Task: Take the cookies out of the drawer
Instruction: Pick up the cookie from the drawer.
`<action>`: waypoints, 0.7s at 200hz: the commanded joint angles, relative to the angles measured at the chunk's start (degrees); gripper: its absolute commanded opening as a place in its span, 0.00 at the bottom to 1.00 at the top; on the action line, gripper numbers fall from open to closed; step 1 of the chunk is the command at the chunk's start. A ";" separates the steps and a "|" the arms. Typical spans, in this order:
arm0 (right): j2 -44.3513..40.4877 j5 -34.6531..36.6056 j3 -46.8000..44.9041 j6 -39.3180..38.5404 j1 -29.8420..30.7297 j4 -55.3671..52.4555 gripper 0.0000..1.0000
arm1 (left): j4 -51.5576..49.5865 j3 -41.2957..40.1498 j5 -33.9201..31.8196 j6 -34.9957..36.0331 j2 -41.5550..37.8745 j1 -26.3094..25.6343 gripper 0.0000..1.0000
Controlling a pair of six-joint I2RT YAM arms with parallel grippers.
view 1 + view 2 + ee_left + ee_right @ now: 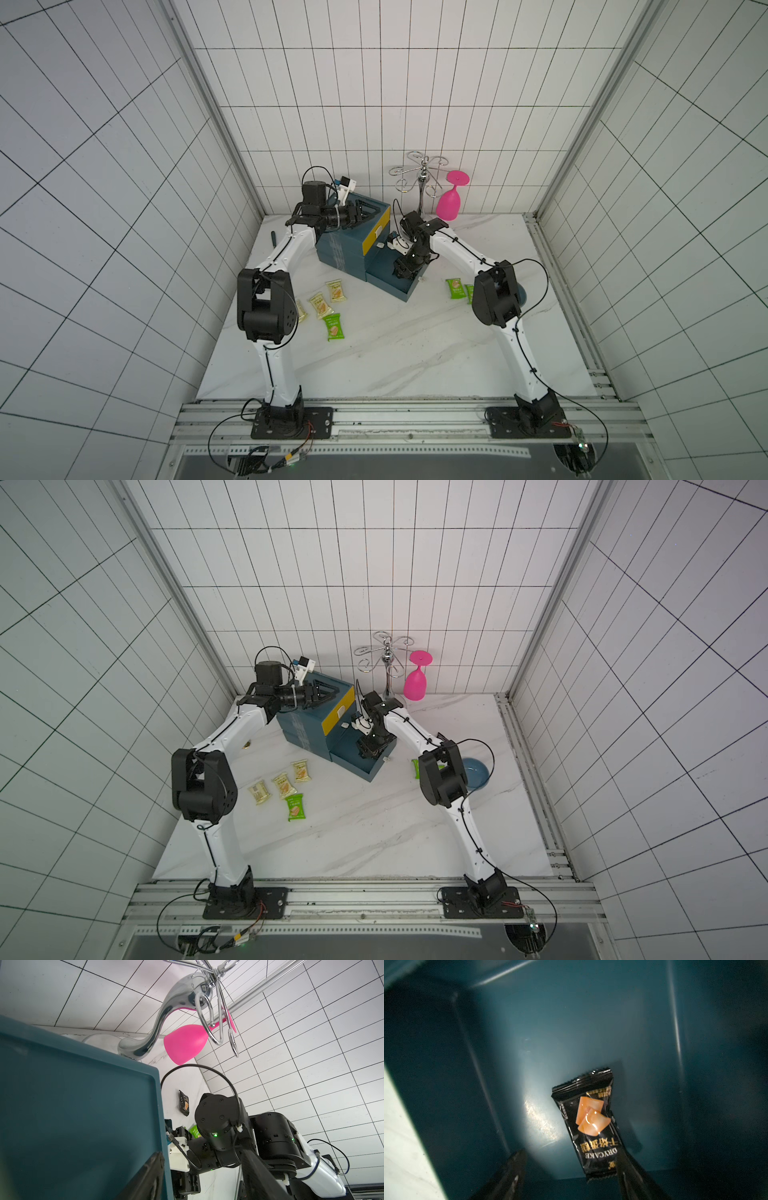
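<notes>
The only cookie we can see in the drawer (pixel 546 1022) is a black packet (pixel 591 1124), lying flat on the drawer floor in the lower middle of the right wrist view. The right gripper (pixel 569 1155) hangs over it with its jaws spread and pinching nothing. One finger (pixel 631 1172) overlaps the packet's lower right corner, and we cannot tell whether it touches. In a top view the left gripper (pixel 360 212) sits over the top of the blue cabinet (pixel 345 249) near the centre of the frame, its jaws also apart and empty.

The other cookies lie out on the table (pixel 415 353). The yellow packets (pixel 320 304) and a green packet (pixel 334 327) are to the lower left of the drawer, and more green packets (pixel 456 288) are to its right. A second black packet (pixel 184 1103) shows in the middle of the left wrist view.

We judge the black packet to be very light, with glossy, slippery film over a brittle biscuit. On the smooth floor it may skate away from a finger that lands first. We would bring the fingers down on either side of its long edges, close across the narrow width near the middle, and squeeze only lightly. The crimped end seal is a thinner hold and would put no squeeze on the biscuit.
</notes>
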 commanded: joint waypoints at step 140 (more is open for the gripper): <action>8.65 10.85 9.07 -2.03 1.66 -1.04 0.50 | -9.98 -5.18 -4.46 -0.52 6.80 0.58 0.64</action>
